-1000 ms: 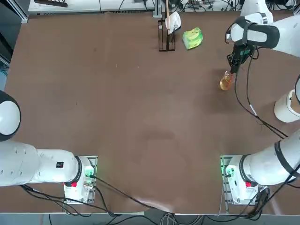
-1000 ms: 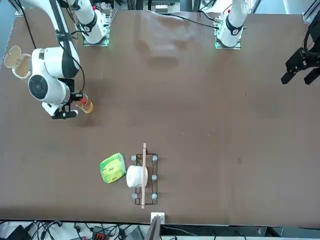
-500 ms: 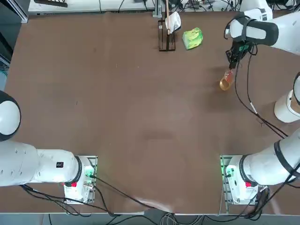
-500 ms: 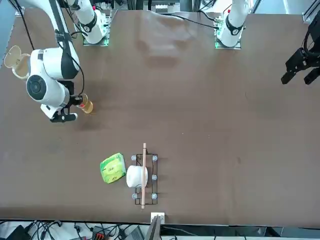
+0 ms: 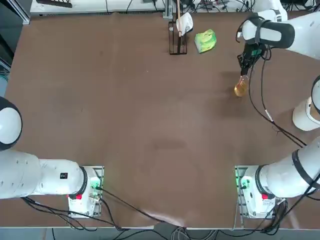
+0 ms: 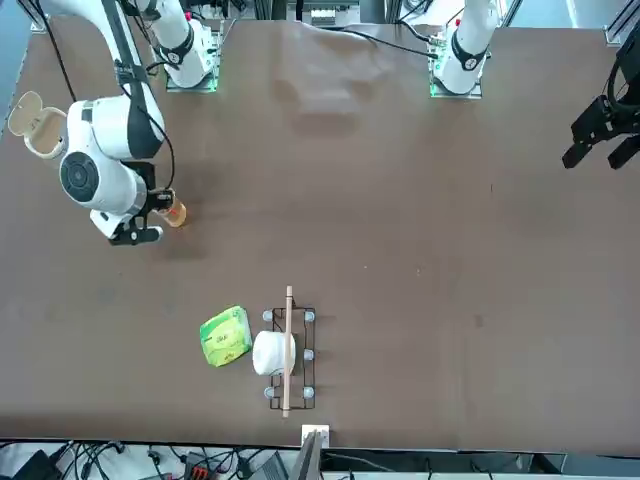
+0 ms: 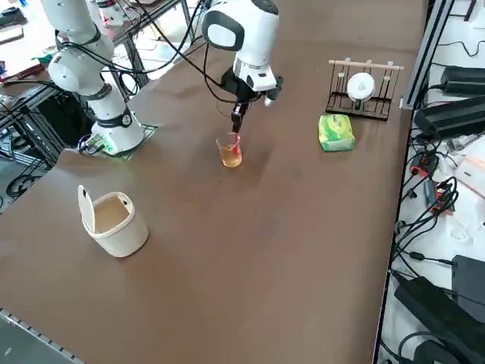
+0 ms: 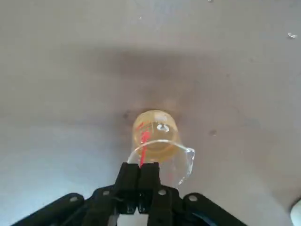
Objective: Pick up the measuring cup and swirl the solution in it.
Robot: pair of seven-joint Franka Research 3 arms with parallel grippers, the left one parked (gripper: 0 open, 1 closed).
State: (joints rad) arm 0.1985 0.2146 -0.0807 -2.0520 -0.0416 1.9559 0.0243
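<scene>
The measuring cup (image 8: pixel 155 136) is small clear glass with a spout and a red stirrer in it. My right gripper (image 8: pixel 139 165) is shut on the thin red stirrer, pinching it between the fingertips. The solution (image 8: pixel 155 127), a little amber-orange liquid, lies in the bottom. In the right side view the gripper (image 7: pixel 236 130) points down from the white wrist and the cup (image 7: pixel 231 152) stands under it, on the brown table with its shadow beside it. From overhead, the cup (image 5: pixel 241 89) is at the far right of the table, below the gripper (image 5: pixel 244 75). The front view shows the cup (image 6: pixel 173 212) beside the wrist.
A white lidded container (image 7: pixel 114 220) stands near the table's right edge. A green-yellow packet (image 5: pixel 205 40) and a black wire rack (image 5: pixel 177 45) holding a white cup and a wooden stick sit at the far edge. The arm's black cable hangs near the cup.
The right wrist has shifted a little toward the far edge and sideways with the stirrer still gripped. The cup stays in about the same spot.
</scene>
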